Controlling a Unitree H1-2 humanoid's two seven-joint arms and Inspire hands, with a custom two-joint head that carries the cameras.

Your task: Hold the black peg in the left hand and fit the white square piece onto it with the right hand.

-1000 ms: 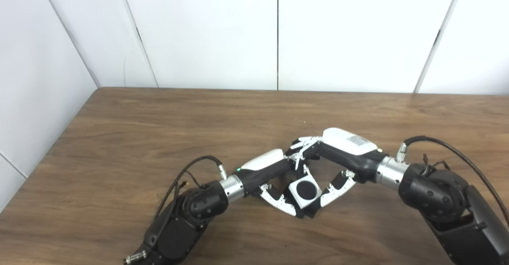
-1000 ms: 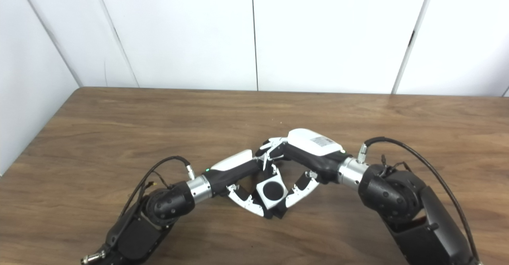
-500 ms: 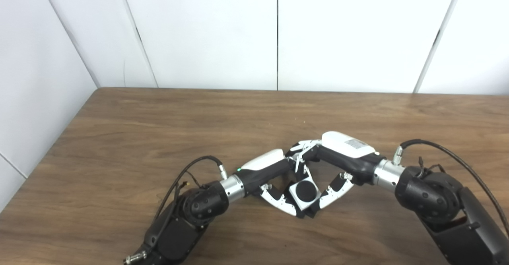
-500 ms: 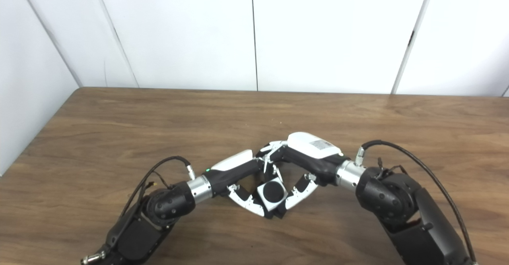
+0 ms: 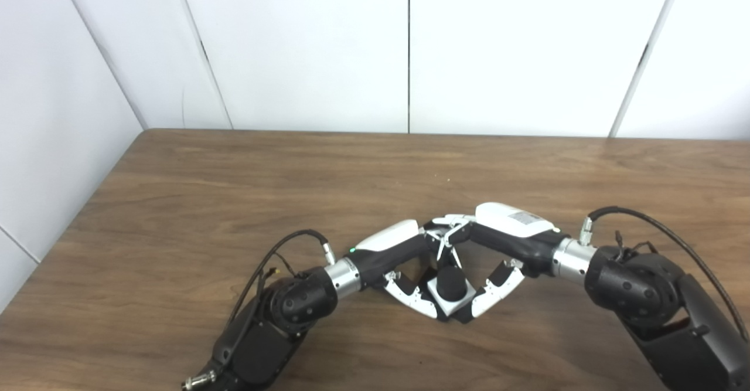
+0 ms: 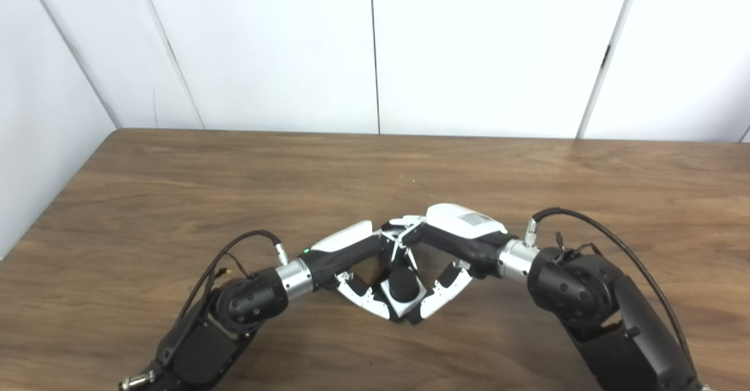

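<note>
Meeting low over the wooden table (image 5: pixel 234 180), both hands close around one assembly. Left hand (image 5: pixel 404 262) has fingers curled beneath the black peg (image 5: pixel 450 279), gripping it from the left. Right hand (image 5: pixel 492 256) has fingers narrowed onto the white square piece (image 5: pixel 448 304), which sits around the peg's base, the peg protruding through it. Fingertips of both hands touch above the assembly.

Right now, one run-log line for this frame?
stage: fitting | left robot hand: shut on black peg | right robot hand: shut on white square piece, peg standing out of its hole | table: wood
</note>
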